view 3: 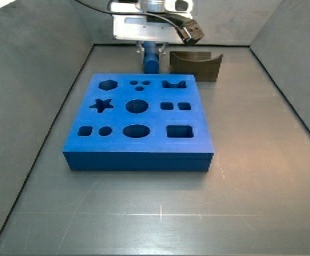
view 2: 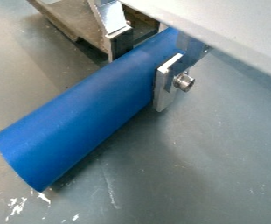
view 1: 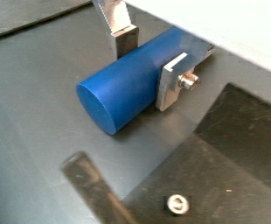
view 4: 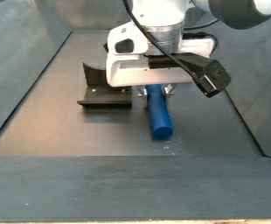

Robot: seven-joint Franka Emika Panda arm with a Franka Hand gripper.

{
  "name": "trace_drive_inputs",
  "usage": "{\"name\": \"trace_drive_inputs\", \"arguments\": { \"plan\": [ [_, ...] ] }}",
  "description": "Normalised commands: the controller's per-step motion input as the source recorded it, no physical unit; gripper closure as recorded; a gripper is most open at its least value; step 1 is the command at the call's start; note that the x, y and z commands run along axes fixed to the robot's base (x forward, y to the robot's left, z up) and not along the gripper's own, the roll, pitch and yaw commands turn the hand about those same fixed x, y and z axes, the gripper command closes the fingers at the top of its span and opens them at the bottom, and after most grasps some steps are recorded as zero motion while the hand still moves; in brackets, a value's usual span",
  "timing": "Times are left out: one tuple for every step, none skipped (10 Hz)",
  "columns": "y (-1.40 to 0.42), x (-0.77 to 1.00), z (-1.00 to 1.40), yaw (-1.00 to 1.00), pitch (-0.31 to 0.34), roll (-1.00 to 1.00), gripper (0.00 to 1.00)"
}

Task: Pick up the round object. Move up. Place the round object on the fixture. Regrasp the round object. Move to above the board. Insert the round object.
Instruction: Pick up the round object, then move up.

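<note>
Hand (view 1: 149, 59) is low at the far end of the floor, its silver fingers (view 2: 170, 82) set on either side of the round object (view 2: 91, 114) near one end. The peg lies flat on the floor beside the fixture (view 4: 103, 94), beyond the board (view 3: 135, 120). Pads appear to touch the cylinder, though real clamping force can't be confirmed. Risk: the grip is off-centre, so on lift the long free end may sag or rotate between the pads.
</note>
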Motion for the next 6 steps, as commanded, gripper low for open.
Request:
{"name": "trace_drive_inputs", "arguments": {
  "plan": [
    [0.00,0.00,0.00,0.00,0.000,0.00,1.00],
    [0.00,0.00,0.00,0.00,0.000,0.00,1.00],
    [0.00,0.00,0.00,0.00,0.000,0.00,1.00],
    [0.00,0.00,0.00,0.00,0.000,0.00,1.00],
    [0.00,0.00,0.00,0.00,0.000,0.00,1.00],
    [0.00,0.00,0.92,0.00,0.000,0.00,1.00]
  ]
}}
